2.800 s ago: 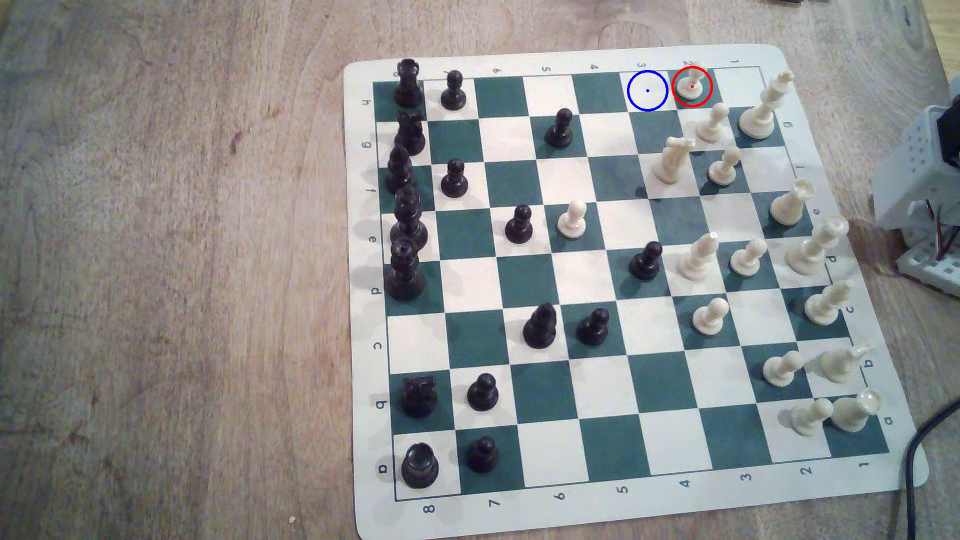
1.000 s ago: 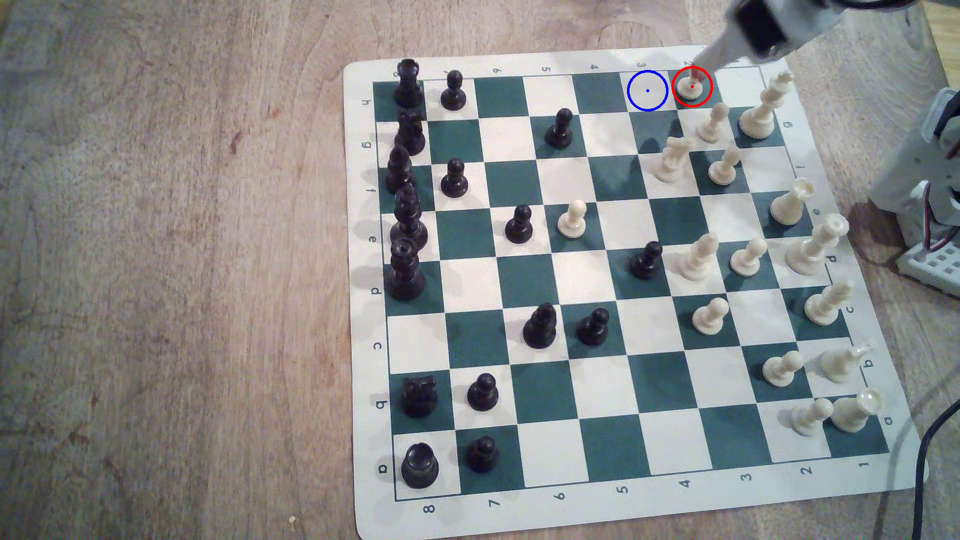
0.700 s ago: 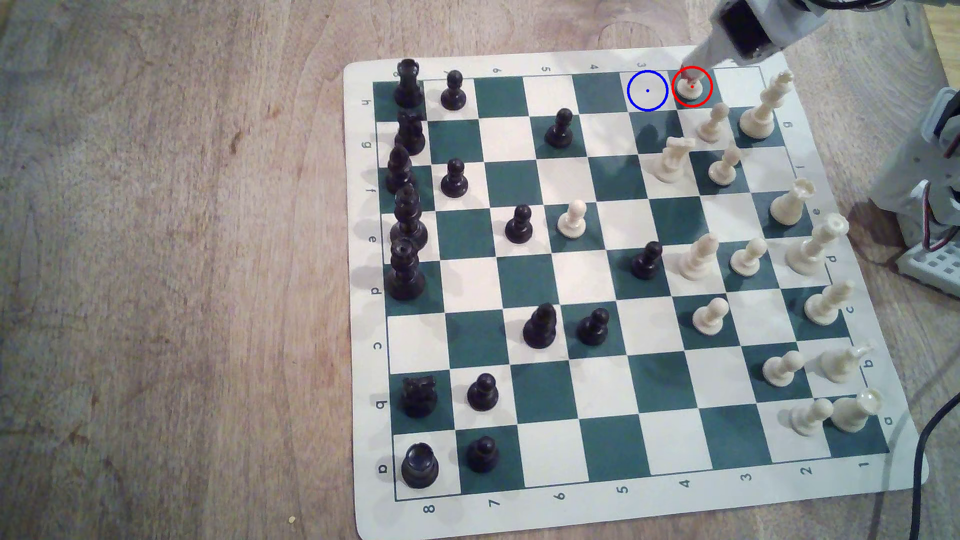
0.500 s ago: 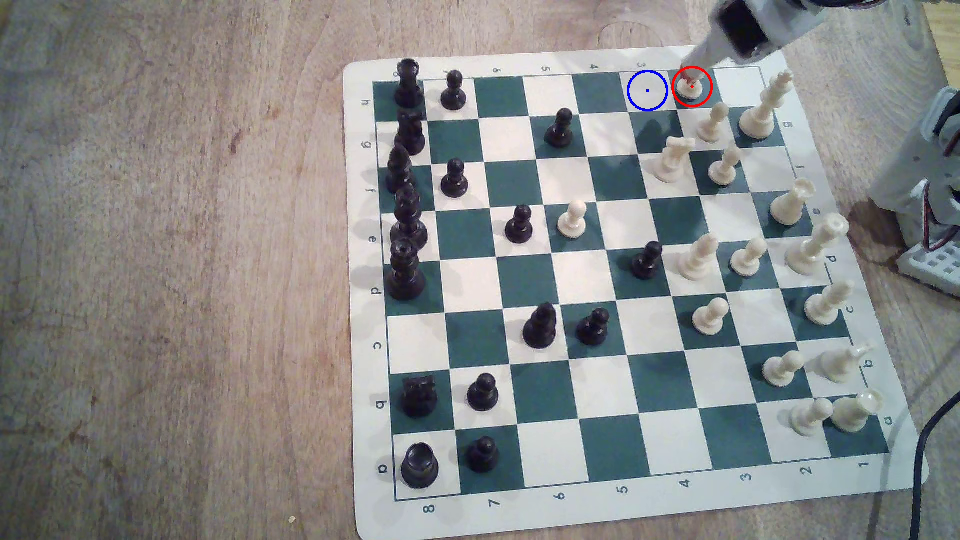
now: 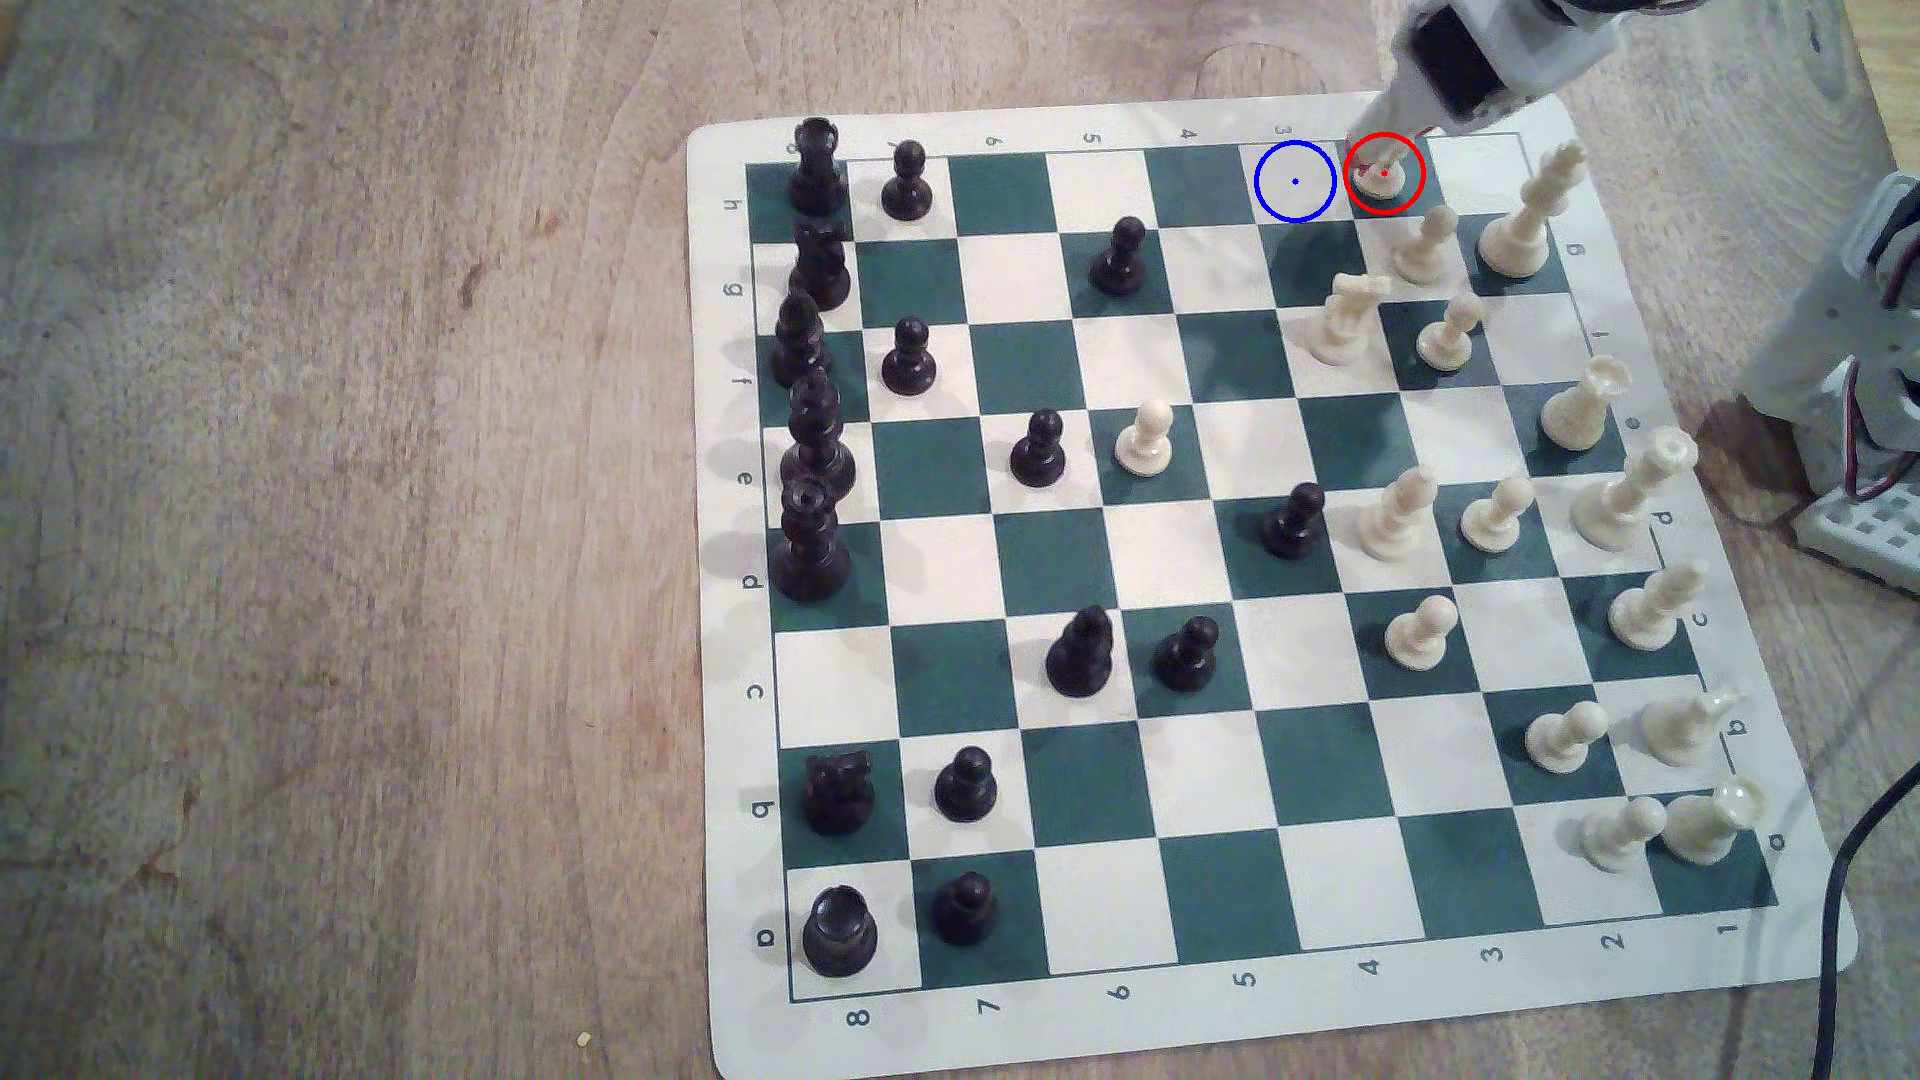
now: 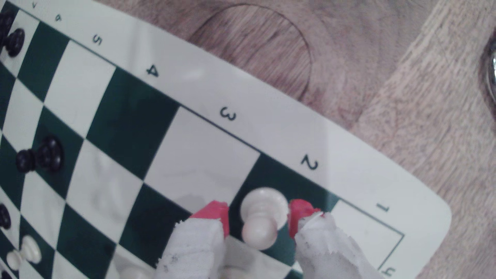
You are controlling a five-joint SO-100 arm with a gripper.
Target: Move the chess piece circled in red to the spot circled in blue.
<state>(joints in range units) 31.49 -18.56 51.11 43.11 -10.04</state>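
1. Wooden table (image 5: 312, 519): bare wood takes up the exterior view's left, at 9 o'clock from the board.
2. Chessboard (image 5: 1091, 119): a green-and-cream roll-up mat. Black pieces stand along its left edge in the exterior view, with black pawns (image 5: 909, 358) just beside them and further in.
3. The spot (image 5: 1295, 182): a cream square in the board's far row, under the printed 3, ringed in blue with a blue centre dot. No piece stands on it. In the wrist view it is the cream square (image 6: 204, 150) next to the pawn's green one.
4. The chess piece (image 5: 1382, 177): a cream pawn, upright on the dark green square ringed in red, just beside the spot at its 3 o'clock. The wrist view shows its ball head and flared base (image 6: 261, 217).
5. Gripper (image 5: 1382, 158): it reaches down from 1 o'clock of the pawn. In the wrist view (image 6: 259, 218) its red-tipped fingers (image 6: 214, 214) stand one on each side of the pawn, spread apart, with a gap showing on at least one side, so nothing is grasped.
6. Cream knight (image 5: 1345, 317): at 6 o'clock from the pawn, near it.
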